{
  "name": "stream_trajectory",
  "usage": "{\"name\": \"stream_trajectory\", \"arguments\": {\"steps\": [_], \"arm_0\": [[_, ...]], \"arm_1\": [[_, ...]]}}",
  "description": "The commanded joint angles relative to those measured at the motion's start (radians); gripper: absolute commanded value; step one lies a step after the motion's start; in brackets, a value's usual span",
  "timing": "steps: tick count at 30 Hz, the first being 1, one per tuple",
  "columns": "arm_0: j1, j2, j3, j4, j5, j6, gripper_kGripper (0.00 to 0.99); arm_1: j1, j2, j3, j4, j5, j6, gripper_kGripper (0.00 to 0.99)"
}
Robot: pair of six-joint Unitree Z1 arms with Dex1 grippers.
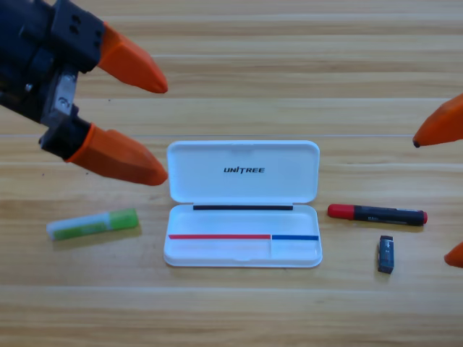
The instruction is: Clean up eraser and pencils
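The left gripper (160, 131) hangs in the upper left of the high view with its two orange jaws spread well apart and nothing between them, above and just beyond the light green pencil (92, 225), which lies flat on the wooden table (239, 311) to the left of the white case (243, 204). The right gripper (440, 188) shows only as two orange tips at the right edge, also apart and empty, waiting near the red-and-black pencil (377, 214) and the eraser (386, 254), both lying to the right of the case, the eraser just below the pencil's barrel. The case stands open, lid up, tray bare, so nothing has gone in yet. The step in hand looks like the right arm's, with the left holding still. To pick up a pencil well, I would turn the jaws across the stick's short width, come down over its middle rather than an end, and close only once both jaws straddle it, since a round barrel may roll away; then carry it low and lay it lengthwise along the tray
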Motion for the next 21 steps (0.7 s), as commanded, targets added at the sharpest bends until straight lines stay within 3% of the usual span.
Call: {"name": "stream_trajectory", "arguments": {"steps": [1, 12, 21], "arm_0": [[-0.022, 0.025, -0.004, 0.004, -0.006, -0.009, 0.937], [-0.022, 0.025, -0.004, 0.004, -0.005, -0.012, 0.959], [-0.022, 0.025, -0.019, 0.024, 0.066, -0.007, 0.980]], "arm_1": [[0.031, 0.020, 0.027, -0.014, 0.005, 0.002, 0.986], [0.030, -0.026, 0.056, -0.001, -0.006, 0.059, 0.986], [-0.003, -0.058, 0.034, 0.101, -0.250, 0.275, 0.986]]}}
